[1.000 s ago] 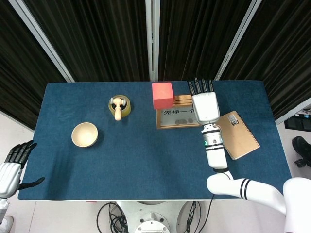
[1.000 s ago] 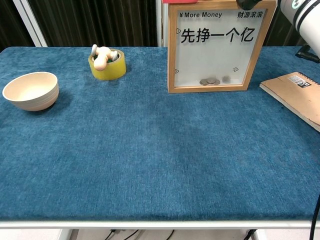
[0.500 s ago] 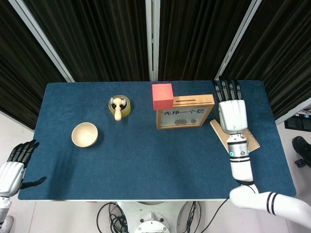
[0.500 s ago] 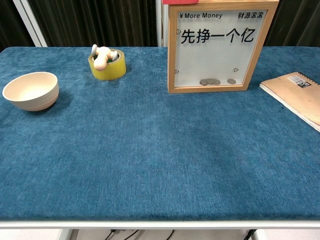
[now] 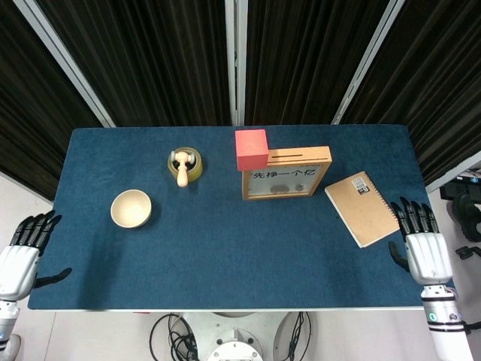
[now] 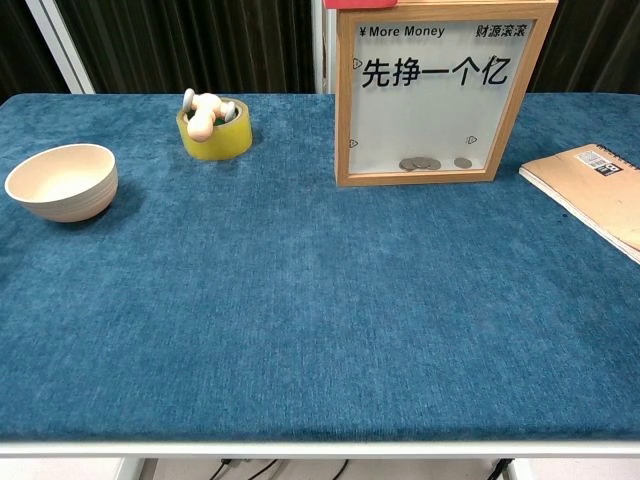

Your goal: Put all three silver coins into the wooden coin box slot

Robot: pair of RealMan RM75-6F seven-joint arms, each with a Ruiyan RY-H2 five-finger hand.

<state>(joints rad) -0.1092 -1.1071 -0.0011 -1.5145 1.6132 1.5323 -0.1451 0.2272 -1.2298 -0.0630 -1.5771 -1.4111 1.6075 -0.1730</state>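
The wooden coin box (image 5: 285, 173) (image 6: 440, 90) stands upright at the back middle-right of the blue table, its slot (image 5: 293, 156) on top. Through its clear front I see three silver coins (image 6: 432, 163) lying at the bottom, two overlapping and one to their right. My right hand (image 5: 422, 252) hangs off the table's right front edge, fingers spread and holding nothing. My left hand (image 5: 21, 254) sits off the left front edge, fingers apart and empty. Neither hand appears in the chest view.
A red cube (image 5: 252, 148) stands on top of the box's left end. A yellow tape roll with a wooden toy (image 5: 184, 166) (image 6: 213, 125) is at the back left, a cream bowl (image 5: 131, 208) (image 6: 62, 181) at the left, a brown notebook (image 5: 361, 207) (image 6: 598, 186) at the right.
My right hand has pulled back from above the coin box, over the notebook, to beyond the table's right front edge. A third coin has settled in the box. The left hand barely moved.
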